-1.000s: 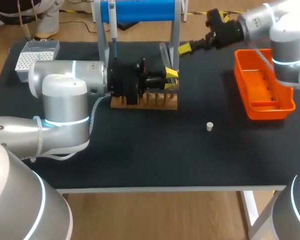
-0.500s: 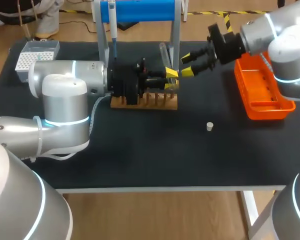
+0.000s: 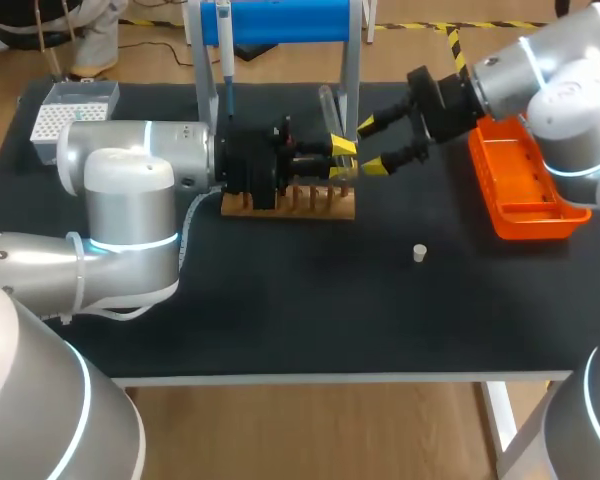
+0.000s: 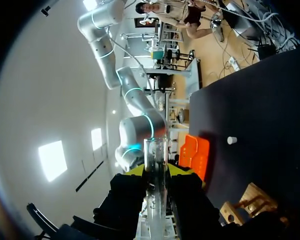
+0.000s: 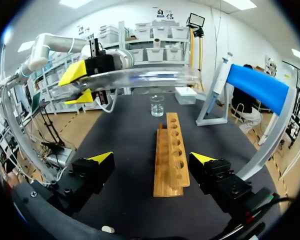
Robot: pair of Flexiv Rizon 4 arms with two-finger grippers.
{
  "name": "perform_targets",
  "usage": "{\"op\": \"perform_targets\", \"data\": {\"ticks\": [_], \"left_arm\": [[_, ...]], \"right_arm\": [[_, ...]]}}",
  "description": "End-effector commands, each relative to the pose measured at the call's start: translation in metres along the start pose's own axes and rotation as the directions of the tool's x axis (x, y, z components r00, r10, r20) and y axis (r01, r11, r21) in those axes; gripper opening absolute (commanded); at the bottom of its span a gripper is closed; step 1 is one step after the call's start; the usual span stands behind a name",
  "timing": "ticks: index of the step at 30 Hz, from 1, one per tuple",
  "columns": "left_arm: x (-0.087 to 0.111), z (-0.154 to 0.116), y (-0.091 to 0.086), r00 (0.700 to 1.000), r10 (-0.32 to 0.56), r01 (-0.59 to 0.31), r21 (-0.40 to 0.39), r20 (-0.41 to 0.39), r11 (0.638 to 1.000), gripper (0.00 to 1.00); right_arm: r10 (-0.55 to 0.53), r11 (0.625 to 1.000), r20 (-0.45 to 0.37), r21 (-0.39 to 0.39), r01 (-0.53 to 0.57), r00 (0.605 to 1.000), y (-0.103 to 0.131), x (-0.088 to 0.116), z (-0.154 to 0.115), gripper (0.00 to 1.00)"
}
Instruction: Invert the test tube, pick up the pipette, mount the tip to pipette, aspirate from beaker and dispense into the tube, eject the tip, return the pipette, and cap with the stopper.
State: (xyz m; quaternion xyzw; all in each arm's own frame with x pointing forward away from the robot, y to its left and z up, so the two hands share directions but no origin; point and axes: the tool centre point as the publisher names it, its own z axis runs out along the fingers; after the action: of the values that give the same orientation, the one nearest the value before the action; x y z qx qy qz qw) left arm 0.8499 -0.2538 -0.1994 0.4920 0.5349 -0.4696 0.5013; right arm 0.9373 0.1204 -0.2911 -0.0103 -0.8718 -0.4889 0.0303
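My left gripper (image 3: 342, 158) is shut on a clear test tube (image 3: 328, 105) and holds it over the wooden rack (image 3: 290, 203). In the left wrist view the tube (image 4: 156, 167) stands between the yellow fingertips (image 4: 182, 170). My right gripper (image 3: 370, 147) is open just right of the tube, with nothing between its fingers. From the right wrist, the tube (image 5: 140, 77) lies across above the rack (image 5: 170, 150), ahead of the open right gripper (image 5: 151, 159). The pipette (image 3: 225, 50) hangs on the blue stand (image 3: 280, 20). A white stopper (image 3: 418, 252) lies on the mat. The beaker (image 5: 157, 105) stands beyond the rack.
An orange tray (image 3: 525, 180) sits at the right of the table, under my right arm. A white tip box (image 3: 70, 115) stands at the back left. Bare black mat (image 3: 310, 300) stretches in front of the rack.
My right arm has swung in from the back right, down and leftward, bringing its open gripper close beside the tube. The left arm and tube have stayed still.
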Motion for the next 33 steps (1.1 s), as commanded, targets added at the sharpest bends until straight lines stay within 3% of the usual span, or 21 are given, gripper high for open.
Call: {"op": "perform_targets", "data": {"ticks": [1, 9, 22, 24, 25, 27, 29, 33], "left_arm": [[0.0, 0.0, 0.0, 1.0, 0.001, -0.001, -0.001, -0.001, 1.0, 0.0], [0.0, 0.0, 0.0, 1.0, 0.001, -0.001, -0.001, -0.001, 1.0, 0.0], [0.0, 0.0, 0.0, 1.0, 0.001, -0.001, -0.001, -0.001, 1.0, 0.0], [0.001, -0.002, 0.009, 0.99, -0.142, 0.141, -0.036, -0.011, 0.989, 0.0], [-0.002, -0.005, 0.015, 0.98, -0.194, 0.195, -0.042, 0.031, 0.98, 0.0], [-0.006, -0.007, 0.024, 0.961, -0.273, 0.275, -0.039, 0.04, 0.961, 0.0], [-0.003, -0.008, 0.032, 0.91, -0.413, 0.414, -0.028, 0.028, 0.91, 0.0], [0.002, -0.008, 0.041, 0.813, -0.582, 0.581, 0.017, 0.038, 0.813, 0.0]], "right_arm": [[0.001, 1.0, -0.016, 0.006, 0.0, 1.0, -0.005, -0.01, 0.002, 1.0], [-0.072, 0.996, -0.006, 0.046, 0.072, 0.997, -0.011, -0.011, 0.003, 1.0], [-0.072, 0.996, -0.006, 0.046, 0.072, 0.997, -0.011, -0.011, 0.003, 1.0], [-0.072, 0.996, -0.006, 0.046, 0.072, 0.997, -0.011, -0.011, 0.003, 1.0], [-0.072, 0.996, -0.006, 0.046, 0.072, 0.997, -0.011, -0.011, 0.003, 1.0], [-0.072, 0.996, -0.006, 0.046, 0.072, 0.997, -0.011, -0.011, 0.003, 1.0], [-0.072, 0.996, -0.006, 0.046, 0.072, 0.997, -0.011, -0.011, 0.003, 1.0], [-0.072, 0.996, -0.006, 0.046, 0.072, 0.997, -0.011, -0.011, 0.003, 1.0]]}}
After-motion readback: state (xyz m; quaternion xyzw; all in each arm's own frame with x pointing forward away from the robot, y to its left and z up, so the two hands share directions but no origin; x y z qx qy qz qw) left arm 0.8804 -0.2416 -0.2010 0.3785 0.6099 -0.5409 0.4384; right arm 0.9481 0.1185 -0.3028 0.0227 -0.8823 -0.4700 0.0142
